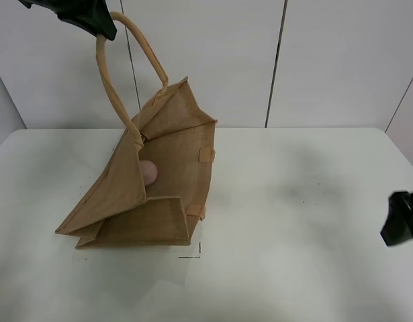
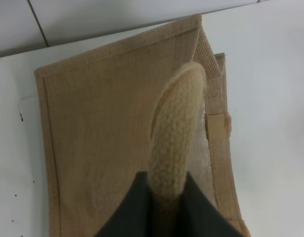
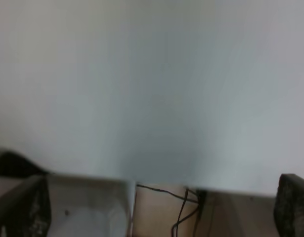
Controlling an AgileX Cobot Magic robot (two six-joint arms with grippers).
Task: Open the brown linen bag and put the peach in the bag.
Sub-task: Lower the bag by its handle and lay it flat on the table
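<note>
At the upper left of the frame the left gripper (image 1: 92, 20) has its fingers (image 2: 129, 207) clamped on one looped handle (image 1: 109, 84) of the bag (image 1: 119, 194), pulling that side up so the mouth gapes. The bag's bottom sits on the white table (image 1: 293, 255), left of centre. The peach (image 1: 148, 172) lies inside the bag. The right gripper (image 1: 401, 218) is at the right edge, its fingers (image 3: 23, 210) spread wide and holding nothing.

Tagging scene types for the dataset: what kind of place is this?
Probably a robot lab bench, not a home: a plain white table, white wall panels behind it, and a left pincer holding up the brown linen bag by its handle, the peach inside.
</note>
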